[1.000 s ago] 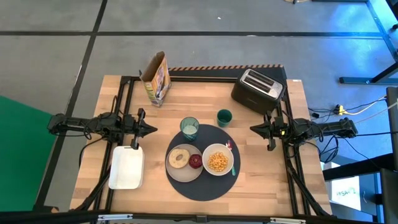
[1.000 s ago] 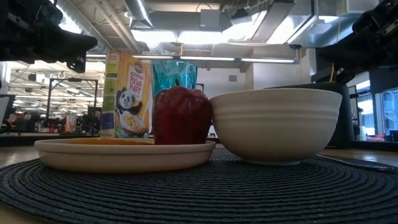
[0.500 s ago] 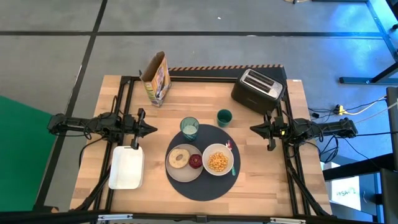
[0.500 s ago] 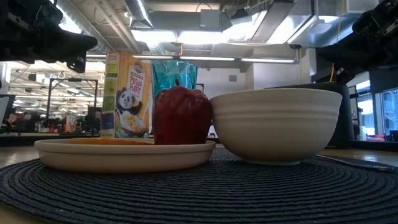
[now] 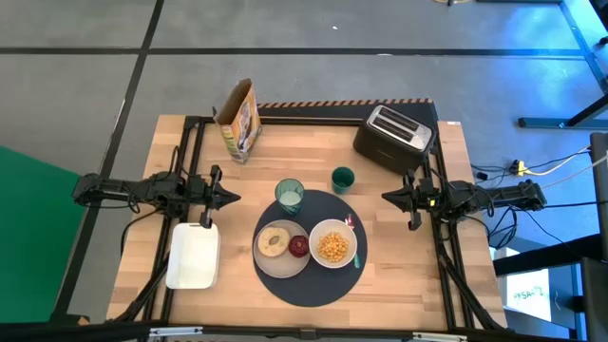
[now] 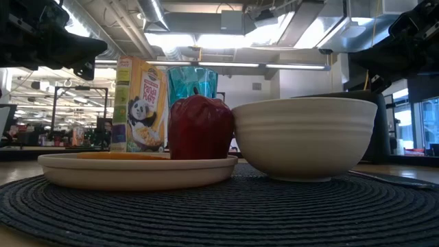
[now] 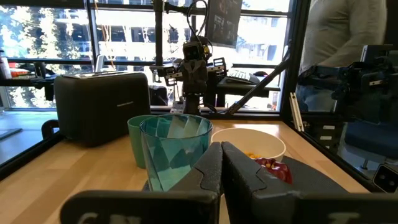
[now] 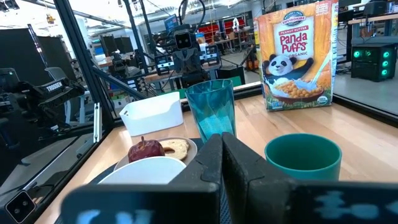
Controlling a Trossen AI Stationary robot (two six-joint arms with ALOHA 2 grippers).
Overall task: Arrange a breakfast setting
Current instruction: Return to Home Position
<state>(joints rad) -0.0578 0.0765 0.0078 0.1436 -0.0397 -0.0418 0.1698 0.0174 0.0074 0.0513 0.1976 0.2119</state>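
Grey mat point(image 5: 309, 290) near right end effector point(image 5: 386, 197).

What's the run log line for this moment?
left gripper: shut, empty, left of mat | right gripper: shut, empty, right of mat | mat: plate, bowl, spoon | tumbler: mat's edge | cup: off mat

In your low view the apple point(image 6: 201, 127) hides most of the tumbler point(image 6: 193, 79), and the bowl point(image 6: 304, 137) blocks the small green cup point(image 5: 342, 178) entirely. The mat point(image 6: 219, 213) runs off three edges there. From above, you see the spoon point(image 5: 357, 255) only as a thin sliver beside the bowl. The left wrist view cuts a person point(image 7: 345, 37) off at its top edge.
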